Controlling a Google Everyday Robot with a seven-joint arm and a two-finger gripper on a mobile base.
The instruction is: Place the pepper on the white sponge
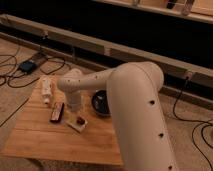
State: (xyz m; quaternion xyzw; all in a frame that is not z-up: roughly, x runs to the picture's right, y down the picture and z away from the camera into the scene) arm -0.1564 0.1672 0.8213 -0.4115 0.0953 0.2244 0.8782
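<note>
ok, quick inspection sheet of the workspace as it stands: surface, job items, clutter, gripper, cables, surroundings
Surface: wooden table, slatted top.
Job's things: pepper sits on the white sponge, near the table's middle.
Clutter: white bottle-like object lying at the far left; black-and-red remote-like object beside the sponge; dark bowl right of the sponge.
Gripper: gripper points down just behind the sponge, above the table.
Cables: black cables and a dark box on the floor at left; more cables at right.
Surroundings: dark wall with a pale ledge.
</note>
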